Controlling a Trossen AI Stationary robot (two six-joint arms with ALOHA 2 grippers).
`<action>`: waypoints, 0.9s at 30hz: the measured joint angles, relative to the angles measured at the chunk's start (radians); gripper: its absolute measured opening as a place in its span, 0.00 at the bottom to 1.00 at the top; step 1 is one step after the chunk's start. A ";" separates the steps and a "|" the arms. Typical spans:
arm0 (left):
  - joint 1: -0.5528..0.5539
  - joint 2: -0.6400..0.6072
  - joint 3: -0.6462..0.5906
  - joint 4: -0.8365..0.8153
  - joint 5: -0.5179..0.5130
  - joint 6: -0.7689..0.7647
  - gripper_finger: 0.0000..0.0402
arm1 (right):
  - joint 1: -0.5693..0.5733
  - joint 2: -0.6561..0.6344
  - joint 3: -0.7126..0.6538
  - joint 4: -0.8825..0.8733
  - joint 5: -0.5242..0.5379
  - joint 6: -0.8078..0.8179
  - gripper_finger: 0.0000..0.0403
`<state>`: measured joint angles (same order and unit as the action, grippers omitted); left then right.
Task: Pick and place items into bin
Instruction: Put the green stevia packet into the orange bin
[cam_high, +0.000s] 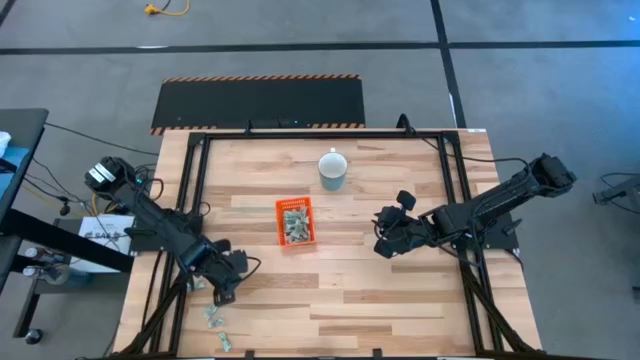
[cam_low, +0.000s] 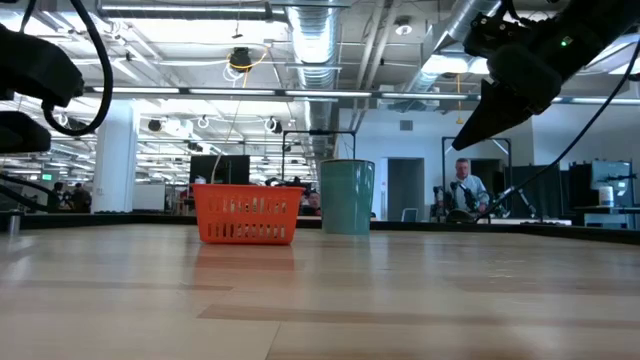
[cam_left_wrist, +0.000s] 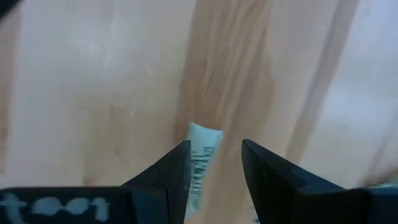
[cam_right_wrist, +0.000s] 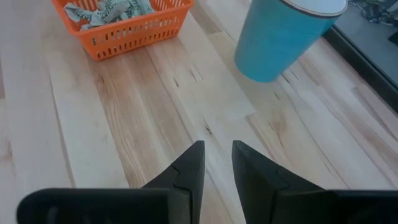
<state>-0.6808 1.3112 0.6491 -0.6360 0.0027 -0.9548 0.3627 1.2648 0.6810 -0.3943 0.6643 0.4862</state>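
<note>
Right end effector (cam_right_wrist: 217, 163) empty above table (cam_right_wrist: 124, 124); bin (cam_right_wrist: 134, 28) holds items (cam_right_wrist: 106, 12); mug (cam_right_wrist: 283, 37) beside.
</note>
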 joint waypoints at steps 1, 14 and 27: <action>-0.005 0.000 0.000 -0.008 -0.015 0.021 0.32 | 0.000 0.000 0.000 0.000 0.000 0.000 0.19; -0.046 0.026 0.001 -0.017 -0.056 0.241 0.32 | 0.001 0.000 0.000 0.014 0.000 0.002 0.19; -0.047 0.171 0.008 -0.023 -0.047 0.240 0.32 | 0.001 0.000 0.000 0.015 -0.001 0.003 0.19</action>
<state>-0.7281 1.4822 0.6571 -0.6590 -0.0443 -0.7144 0.3641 1.2648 0.6811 -0.3794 0.6632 0.4892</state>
